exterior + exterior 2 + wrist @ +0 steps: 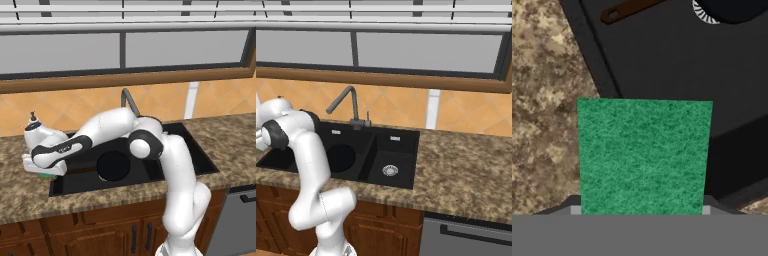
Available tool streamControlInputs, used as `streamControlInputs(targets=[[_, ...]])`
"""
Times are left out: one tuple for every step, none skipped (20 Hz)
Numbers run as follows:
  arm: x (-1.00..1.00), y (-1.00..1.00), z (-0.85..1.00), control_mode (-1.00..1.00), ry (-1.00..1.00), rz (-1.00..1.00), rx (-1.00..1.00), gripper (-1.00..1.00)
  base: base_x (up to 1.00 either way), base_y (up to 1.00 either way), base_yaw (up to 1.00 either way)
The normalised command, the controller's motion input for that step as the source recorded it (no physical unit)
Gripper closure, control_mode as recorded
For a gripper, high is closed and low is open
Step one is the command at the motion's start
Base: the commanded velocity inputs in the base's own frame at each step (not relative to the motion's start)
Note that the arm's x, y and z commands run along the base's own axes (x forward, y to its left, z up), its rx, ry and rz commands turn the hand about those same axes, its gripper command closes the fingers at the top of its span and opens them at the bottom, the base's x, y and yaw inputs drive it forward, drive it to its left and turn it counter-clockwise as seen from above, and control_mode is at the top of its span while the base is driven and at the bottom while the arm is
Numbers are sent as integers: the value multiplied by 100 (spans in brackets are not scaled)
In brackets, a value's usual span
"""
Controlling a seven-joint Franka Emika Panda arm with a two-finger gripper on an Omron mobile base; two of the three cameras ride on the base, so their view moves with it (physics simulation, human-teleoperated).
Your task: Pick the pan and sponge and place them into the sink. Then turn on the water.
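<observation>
Left base view shows the arm reaching far left, its gripper (46,172) low over the tabletop (22,195) at the sink's (200,160) left edge, with a sliver of green sponge (48,175) beneath the hand. The white soap dispenser (33,131) stands just behind it. The pan (114,166) already lies in the larger basin, so the sponge looks like the piece in hand. In the hand view the sponge (644,155) sits square between the fingers, which appear closed on its sides, straddling the rim where tabletop (542,100) meets black basin wall. Its flat green face points at the camera; no long axis is evident. The pan's brown handle (629,10) runs slantwise in the basin beyond.
</observation>
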Motion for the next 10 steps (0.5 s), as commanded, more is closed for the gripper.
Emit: streamControlInputs(targets=[[-21,-99,18,-100,0,0,0,100,0,0,0],[-19,-100,16,-100,4,0,0,100,0,0,0],[-12,-100,8,-100,6,0,0,100,0,0,0],[-3,-100,7,-100,7,0,0,100,0,0,0],[0,-100,9,-100,7,0,0,100,0,0,0],[0,-100,5,-100,5,0,0,100,0,0,0],[0,-100,6,-100,7,0,0,100,0,0,0],[0,-100,9,-100,8,0,0,100,0,0,0],[6,-98,13,-100,9,0,0,100,0,0,0],[23,-89,13,-100,10,0,0,100,0,0,0]])
